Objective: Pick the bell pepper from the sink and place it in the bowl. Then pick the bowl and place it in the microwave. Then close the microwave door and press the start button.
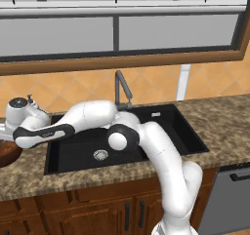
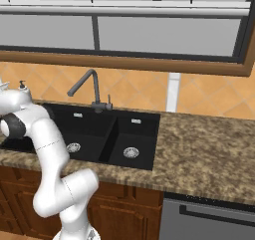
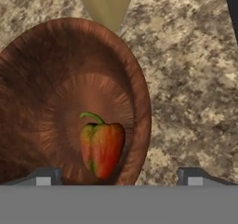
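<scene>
Bell pepper (image 3: 102,148), orange-red with green stem, lies in the bowl (image 3: 56,79); jaws spread.

Even, soft, slightly blurry render.

Reddish-orange bell pepper (image 3: 102,148) lies inside brown bowl (image 3: 135,79).
</scene>
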You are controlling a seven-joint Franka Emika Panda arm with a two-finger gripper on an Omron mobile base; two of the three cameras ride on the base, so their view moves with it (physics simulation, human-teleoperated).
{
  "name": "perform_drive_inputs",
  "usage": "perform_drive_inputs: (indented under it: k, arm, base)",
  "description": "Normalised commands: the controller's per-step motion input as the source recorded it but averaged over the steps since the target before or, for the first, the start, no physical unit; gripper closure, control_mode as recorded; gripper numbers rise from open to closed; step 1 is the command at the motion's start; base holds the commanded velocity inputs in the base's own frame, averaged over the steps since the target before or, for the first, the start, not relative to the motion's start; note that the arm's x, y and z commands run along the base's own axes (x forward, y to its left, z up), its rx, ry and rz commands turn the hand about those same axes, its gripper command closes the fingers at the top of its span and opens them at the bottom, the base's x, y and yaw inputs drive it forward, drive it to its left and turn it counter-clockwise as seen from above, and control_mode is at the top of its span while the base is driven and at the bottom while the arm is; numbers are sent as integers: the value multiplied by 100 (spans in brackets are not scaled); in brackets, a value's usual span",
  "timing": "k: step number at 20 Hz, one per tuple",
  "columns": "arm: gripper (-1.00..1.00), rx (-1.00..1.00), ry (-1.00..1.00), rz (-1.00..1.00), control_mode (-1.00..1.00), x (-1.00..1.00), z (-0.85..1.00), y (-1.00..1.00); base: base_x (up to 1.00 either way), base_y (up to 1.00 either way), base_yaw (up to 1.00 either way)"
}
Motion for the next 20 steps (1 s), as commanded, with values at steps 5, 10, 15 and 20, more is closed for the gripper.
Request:
perform_drive_inputs:
  k: [5,10,15,20]
  arm:
    - [-100,0,11,-3,-100,3,24,-2]
    - [-100,0,11,-3,-100,0,14,-5]
    - [-100,0,7,-1,-100,0,2,-18]
    - [-100,0,0,0,-100,3,-6,0]
  base:
    - [0,0,0]
    - [0,0,0]
    - [0,0,0]
    - [0,0,0]
